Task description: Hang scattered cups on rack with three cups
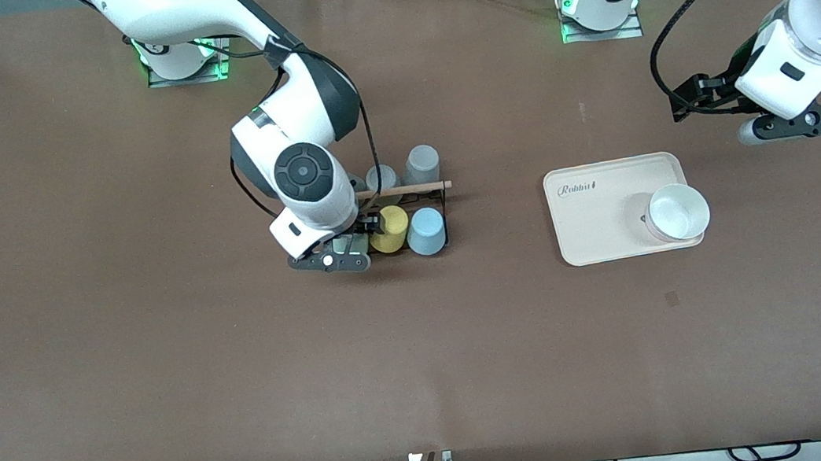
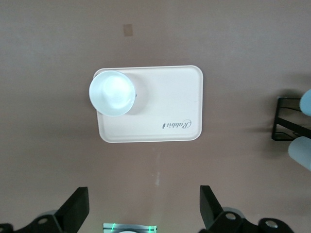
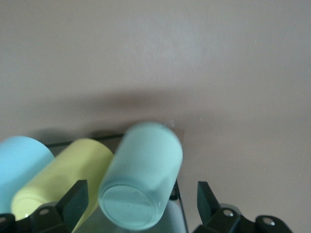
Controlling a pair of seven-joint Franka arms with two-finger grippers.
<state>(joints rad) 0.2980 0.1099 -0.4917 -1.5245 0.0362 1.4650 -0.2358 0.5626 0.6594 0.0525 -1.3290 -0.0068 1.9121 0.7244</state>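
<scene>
The rack [image 1: 409, 188], a black wire frame with a wooden dowel on top, stands mid-table. A yellow cup [image 1: 388, 229] and the light blue cup [image 1: 426, 231] lean on its pegs on the side nearer the front camera. My right gripper [image 1: 339, 260] is beside the yellow cup at the rack's end. In the right wrist view the mint-green cup [image 3: 141, 174] lies tilted next to the yellow cup [image 3: 63, 170], between my right gripper's [image 3: 141, 189] open fingers with gaps on both sides. My left gripper [image 1: 809, 122] is open and empty, waiting over the table by the tray.
Three grey cups [image 1: 422, 164] sit on the rack's side farther from the front camera. A beige tray [image 1: 599, 213] toward the left arm's end holds a white cup [image 1: 678, 211]; both show in the left wrist view [image 2: 160, 107].
</scene>
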